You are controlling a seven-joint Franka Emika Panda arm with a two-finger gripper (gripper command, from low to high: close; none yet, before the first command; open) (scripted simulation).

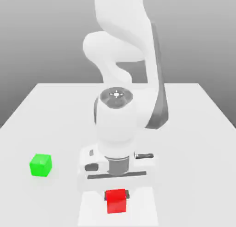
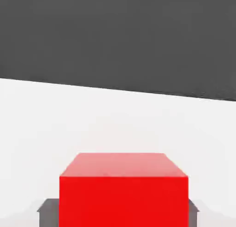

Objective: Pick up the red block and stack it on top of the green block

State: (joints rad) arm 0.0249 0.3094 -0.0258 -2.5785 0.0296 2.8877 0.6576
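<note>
Bright, even, diffuse light, white table [image 1: 55,110] nearly washed out, soft pale shadow beneath the arm [image 1: 124,50], grey backdrop fading lighter upward, no glare, slightly soft renders throughout

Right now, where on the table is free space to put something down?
Bare table lies on the exterior view's right, beside the arm, and between the green block and the far edge. It is crowded around the gripper at the red block.
</note>
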